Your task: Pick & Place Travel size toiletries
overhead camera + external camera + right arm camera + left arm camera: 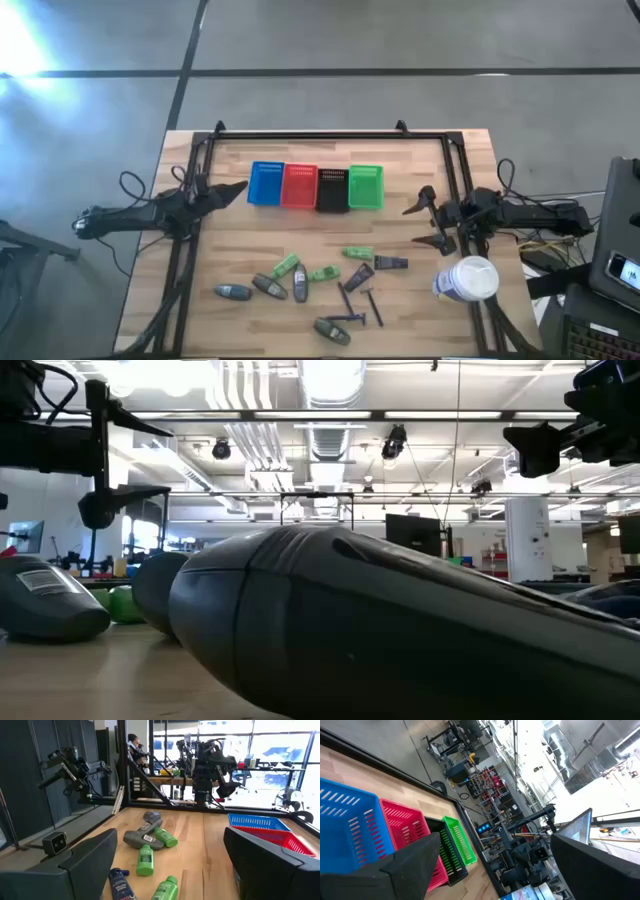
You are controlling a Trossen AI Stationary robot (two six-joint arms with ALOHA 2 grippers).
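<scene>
The toiletries lie scattered on the near middle of the wooden table: grey oval bottles [268,286], green tubes [285,266], black tubes [390,263] and thin dark razors [345,298]. One grey bottle [400,630] lies close before the low camera. My left gripper [232,190] is open and empty at the table's left side, beside the blue basket [265,183]. My right gripper [428,222] is open and empty at the right side, above the table, to the right of the toiletries. The right wrist view shows grey bottles [142,839] and green tubes [145,859] between its open fingers.
Four mesh baskets stand in a row at the far middle: blue, red [300,186], black [331,188] and green [366,187]. A large white round tub [466,280] stands at the near right. A dark frame [330,135] runs along the table's far edge and sides.
</scene>
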